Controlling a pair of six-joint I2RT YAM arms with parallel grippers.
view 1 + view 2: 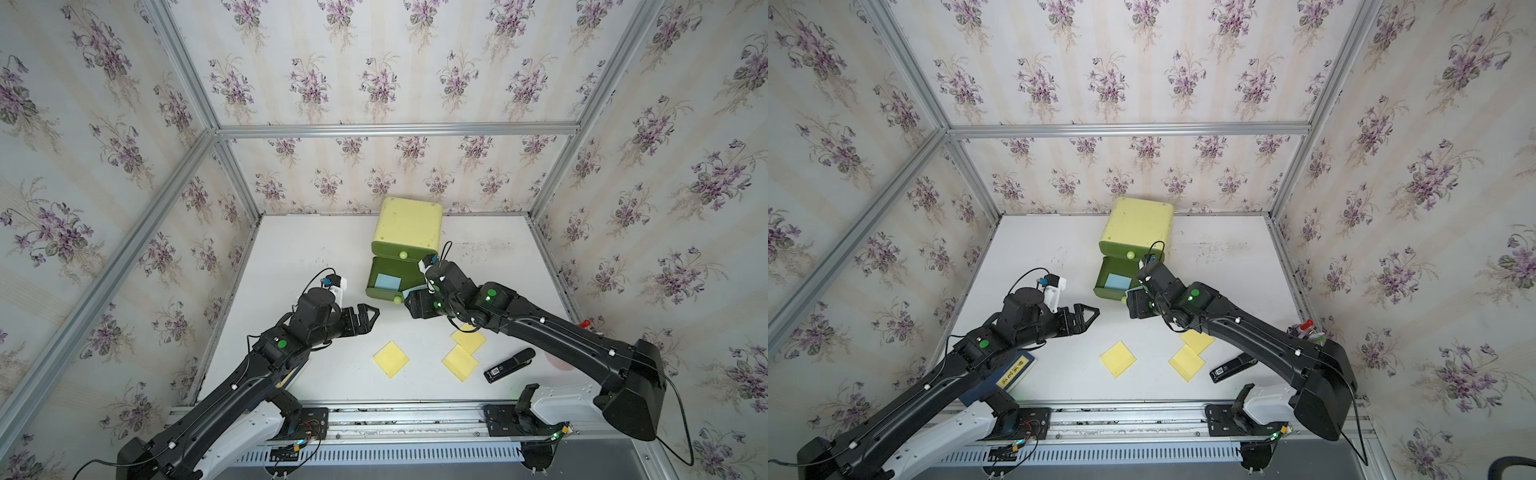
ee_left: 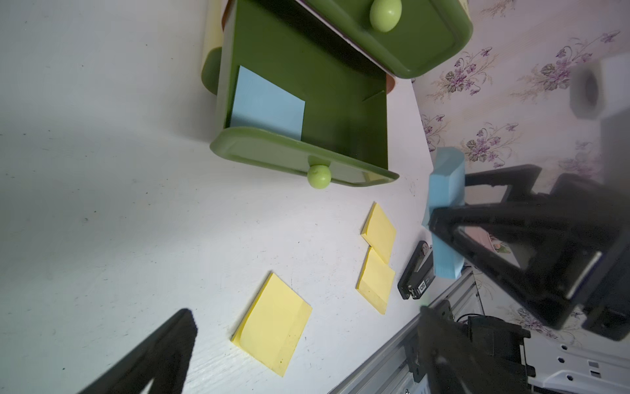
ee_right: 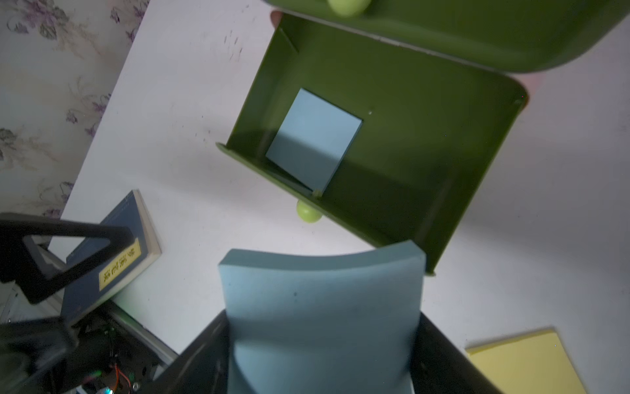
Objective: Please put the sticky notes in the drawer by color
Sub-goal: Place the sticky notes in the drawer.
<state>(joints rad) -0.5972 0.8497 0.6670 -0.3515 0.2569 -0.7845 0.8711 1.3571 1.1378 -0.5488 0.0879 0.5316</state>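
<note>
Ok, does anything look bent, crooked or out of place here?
Yes: the blue pad in the right gripper is bowed into a curve, squeezed across its width, by the gripper's fingers. The three yellow pads lie flat; nothing looks spilled.

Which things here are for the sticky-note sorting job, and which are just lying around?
For the job:
- carried blue pad
- flat blue pad in the open drawer
- three yellow pads
- drawer cabinet

Just lying about:
- dark blue book
- black stapler
</note>
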